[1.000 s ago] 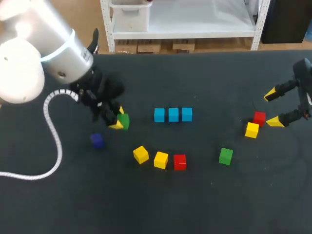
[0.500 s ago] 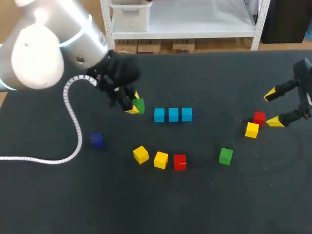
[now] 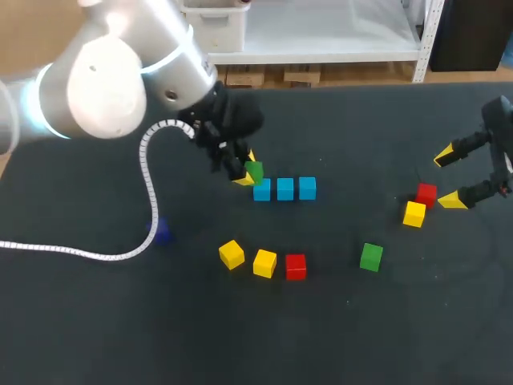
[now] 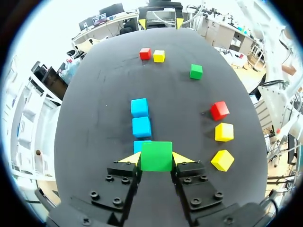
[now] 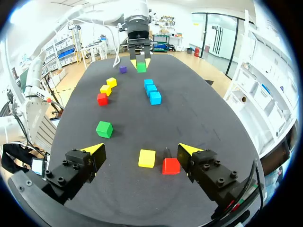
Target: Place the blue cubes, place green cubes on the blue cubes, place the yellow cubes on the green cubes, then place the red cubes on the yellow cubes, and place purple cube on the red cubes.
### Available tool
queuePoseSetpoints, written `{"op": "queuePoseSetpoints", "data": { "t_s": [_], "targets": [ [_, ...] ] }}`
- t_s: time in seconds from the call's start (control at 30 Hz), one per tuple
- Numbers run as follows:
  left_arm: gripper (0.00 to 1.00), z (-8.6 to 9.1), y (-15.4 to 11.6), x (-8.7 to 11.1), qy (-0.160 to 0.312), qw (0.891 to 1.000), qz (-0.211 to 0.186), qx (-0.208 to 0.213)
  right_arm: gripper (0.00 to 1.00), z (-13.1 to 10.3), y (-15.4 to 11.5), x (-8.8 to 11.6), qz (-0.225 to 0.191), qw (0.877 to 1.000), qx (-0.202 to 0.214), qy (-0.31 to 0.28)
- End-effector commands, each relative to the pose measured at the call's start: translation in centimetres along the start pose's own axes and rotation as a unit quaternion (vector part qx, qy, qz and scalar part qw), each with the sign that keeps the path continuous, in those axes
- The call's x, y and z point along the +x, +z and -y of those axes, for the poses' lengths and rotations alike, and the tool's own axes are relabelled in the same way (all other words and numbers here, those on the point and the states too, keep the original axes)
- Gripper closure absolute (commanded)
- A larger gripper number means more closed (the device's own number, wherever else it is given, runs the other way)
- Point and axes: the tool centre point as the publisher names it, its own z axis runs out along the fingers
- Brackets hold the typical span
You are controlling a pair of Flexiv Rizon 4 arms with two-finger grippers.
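Gripping green cube [image 4: 156,155]: left tool [image 3: 247,173], blue row [image 3: 284,189] end | right tool [image 3: 447,178] agape by table [image 3: 361,337] edge

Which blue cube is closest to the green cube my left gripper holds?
The head view's leftmost blue cube; the held green cube hangs right beside it.

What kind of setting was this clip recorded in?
Probably a robotics lab test bench: a dark-covered table carries loose coloured cubes, including a row of three blue cubes, and two robot arms stand at it, the left tool shut on a green cube, the right tool open.
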Motion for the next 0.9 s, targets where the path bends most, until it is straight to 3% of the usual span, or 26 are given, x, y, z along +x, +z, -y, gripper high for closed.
{"op": "queuePoseSetpoints", "data": {
  "t_s": [0.03, 0.6, 0.9],
  "targets": [
    [1.00, -1.3, 1.1, -0.6, -0.001, 1.000, -0.005, 0.011, 0.00, 0.1, 0.1, 0.0, 0.001, 1.000, 0.000, 0.000],
    [1.00, -2.9, 3.0, -1.7, -0.016, 1.000, -0.005, 0.013, 0.00, 0.1, 0.1, 0.0, 0.001, 1.000, 0.000, 0.000],
    [1.00, -2.7, 3.9, -1.7, -0.026, 0.999, -0.006, 0.019, 0.00, 0.1, 0.1, 0.0, 0.001, 1.000, 0.000, 0.000]
  ]
}}
